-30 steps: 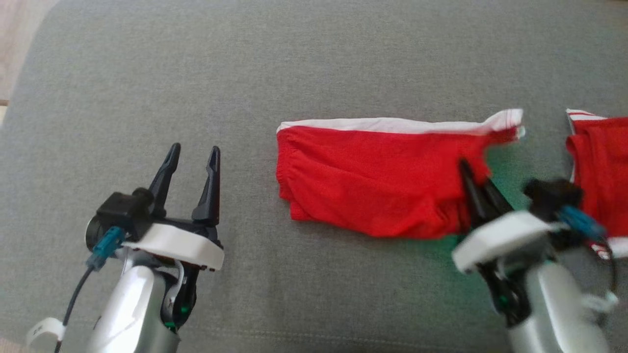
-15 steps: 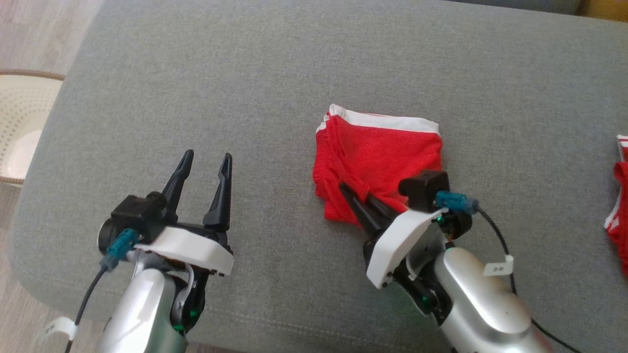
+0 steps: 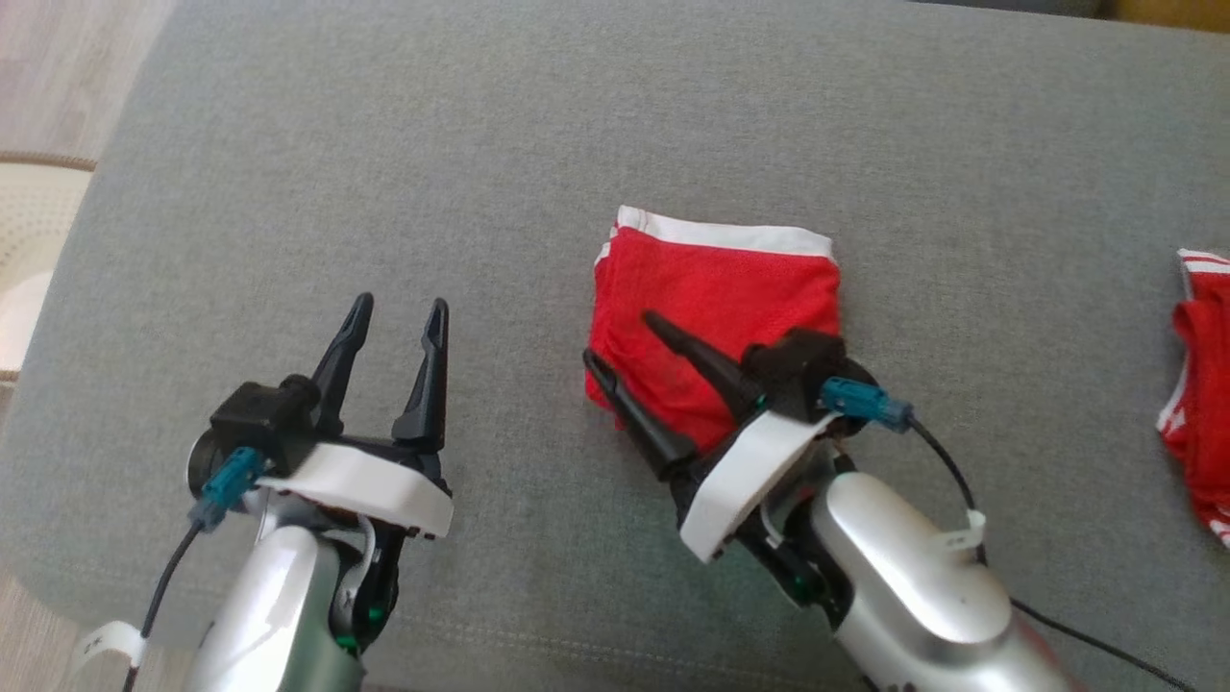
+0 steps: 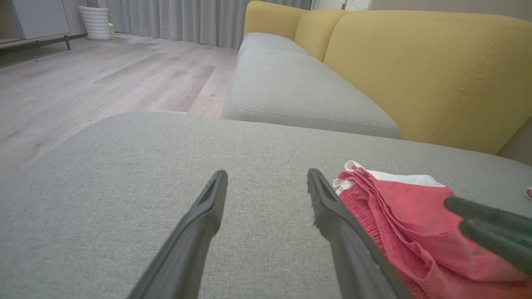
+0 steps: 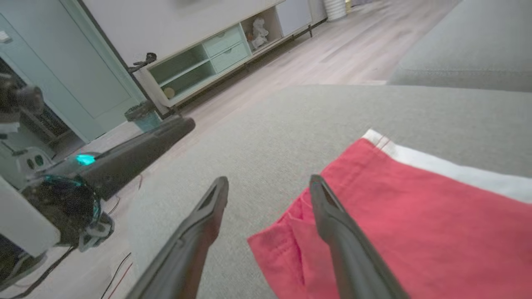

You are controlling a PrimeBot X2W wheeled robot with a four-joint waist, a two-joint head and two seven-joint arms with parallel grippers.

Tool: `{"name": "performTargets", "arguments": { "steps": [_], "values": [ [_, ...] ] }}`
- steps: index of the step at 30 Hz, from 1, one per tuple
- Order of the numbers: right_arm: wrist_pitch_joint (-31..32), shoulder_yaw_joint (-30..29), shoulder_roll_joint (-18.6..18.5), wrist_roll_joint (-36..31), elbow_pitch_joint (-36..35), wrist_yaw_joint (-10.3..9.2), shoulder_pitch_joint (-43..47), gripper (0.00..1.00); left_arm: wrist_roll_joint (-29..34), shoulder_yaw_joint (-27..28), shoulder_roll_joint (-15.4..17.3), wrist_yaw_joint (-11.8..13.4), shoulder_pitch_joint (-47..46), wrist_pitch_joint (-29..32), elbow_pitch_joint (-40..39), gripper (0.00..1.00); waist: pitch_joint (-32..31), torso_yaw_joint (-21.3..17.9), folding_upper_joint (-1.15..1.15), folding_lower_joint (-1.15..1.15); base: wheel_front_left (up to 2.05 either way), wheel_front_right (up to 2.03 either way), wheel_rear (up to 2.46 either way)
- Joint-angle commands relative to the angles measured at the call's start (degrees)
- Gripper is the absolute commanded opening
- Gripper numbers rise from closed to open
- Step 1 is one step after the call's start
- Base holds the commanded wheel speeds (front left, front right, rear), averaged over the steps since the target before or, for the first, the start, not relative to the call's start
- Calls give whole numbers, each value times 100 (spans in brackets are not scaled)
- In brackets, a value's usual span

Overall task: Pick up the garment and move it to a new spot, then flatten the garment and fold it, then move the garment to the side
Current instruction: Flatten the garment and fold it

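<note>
1. A grey woven-fabric seat cushion spans the head view.
2. Left wrist view: a yellow upholstered sofa back rises at two o'clock; pale wood-plank floor lies at ten.
3. Right wrist view: a low pale-green sideboard stands at eleven.

We find ourselves in a home living room. Beyond the left fingers runs a sofa with yellow backs and grey seat cushions, next to a pale wooden floor and long curtains. Past the right fingers stands a low sideboard with drawers.
</note>
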Motion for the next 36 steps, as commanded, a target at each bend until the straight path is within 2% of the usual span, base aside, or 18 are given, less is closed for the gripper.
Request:
{"name": "performTargets", "arguments": {
  "steps": [1,5,6,8,14,19,23,36],
  "values": [
    [-115,17,106,-86,-261,37,-154,100,20,210,94,41,-66,-69,-184,100,-46,-60,0,0,0,0,0],
    [-357,-488,106,-473,-628,37,62,100,45,230,138,74,14,-69,-207,100,-174,-204,0,0,0,0,0],
    [-417,-896,106,-649,-845,37,264,100,60,241,175,98,64,-69,-218,100,-246,-278,0,0,0,0,0],
    [-429,-1331,106,-825,-1069,37,486,100,65,255,206,129,118,-69,-248,100,-309,-351,0,0,0,0,0],
    [-232,-2582,106,-1372,-1673,37,1260,100,89,271,309,206,262,-40,-366,100,-469,-503,0,0,0,0,0],
    [-13,-3275,106,-1673,-2265,37,1893,100,107,257,394,250,386,21,-522,100,-542,-595,0,0,0,0,0],
    [144,-3599,106,-1775,-2585,37,2302,100,119,239,458,275,475,74,-640,100,-568,-659,0,0,0,0,0],
    [285,-3819,106,-1723,-2827,37,2637,100,110,202,572,340,580,196,-859,100,-559,-729,0,0,0,0,0]
  ]
}}
